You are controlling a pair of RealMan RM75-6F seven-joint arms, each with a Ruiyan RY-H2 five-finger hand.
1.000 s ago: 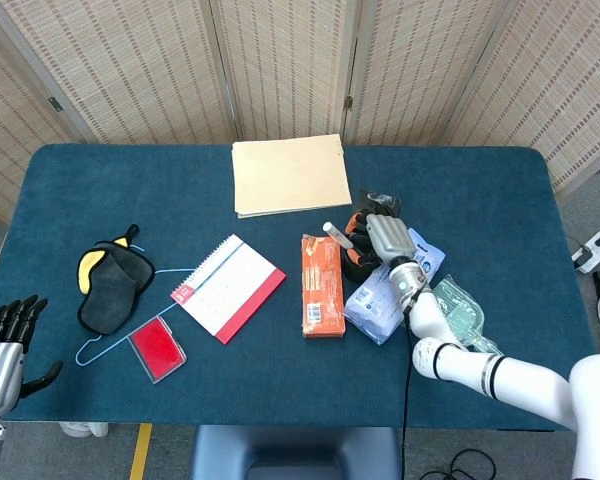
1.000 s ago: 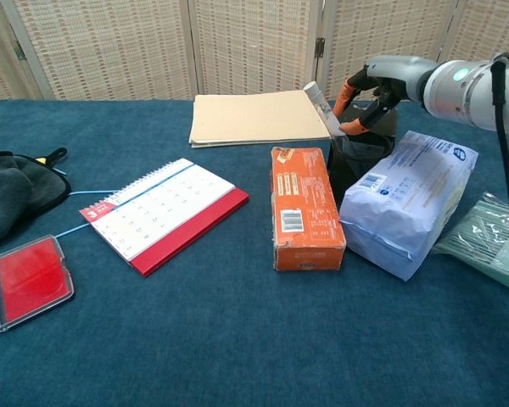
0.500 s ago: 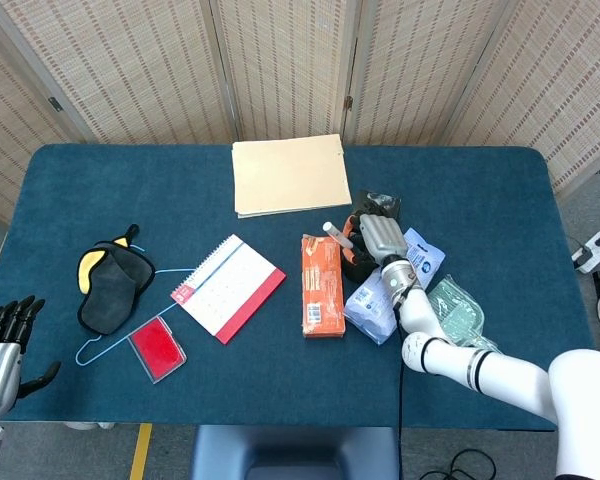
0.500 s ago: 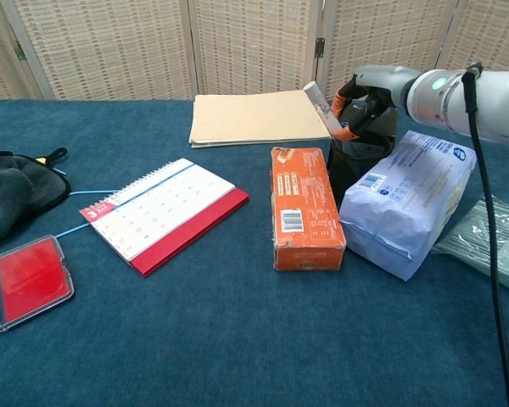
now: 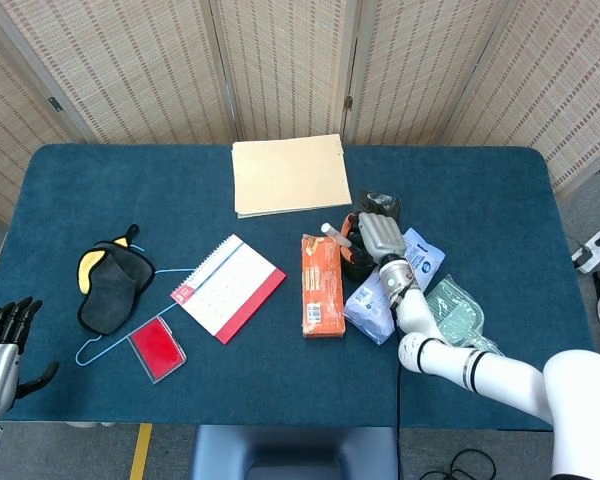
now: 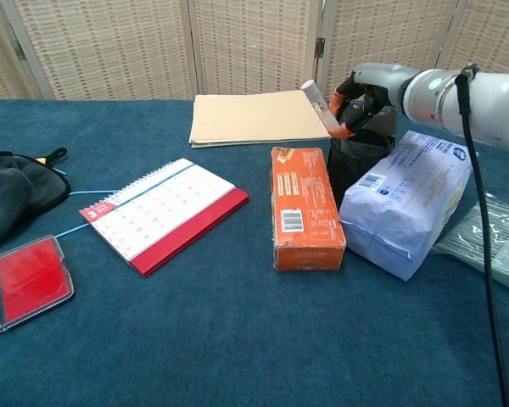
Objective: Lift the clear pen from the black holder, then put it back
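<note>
Right hand pinching the clear pen at the black holder.

Orange-tipped fingers [image 6: 346, 129] of the right hand [image 6: 366, 91] close on the clear pen [image 6: 319, 103], which leans to the left with its lower end at the mouth of the black holder [image 6: 356, 157]; whether the tip is inside cannot be told. The holder stands between an orange box [image 6: 304, 206] on its left and a pale blue packet [image 6: 407, 199] on its right, with a tan folder [image 6: 253, 117] farther back. At the near left table edge, the left hand [image 5: 2, 340] rests off the table with fingers apart, holding nothing. A calendar [image 5: 228, 285] lies left of the box.
</note>
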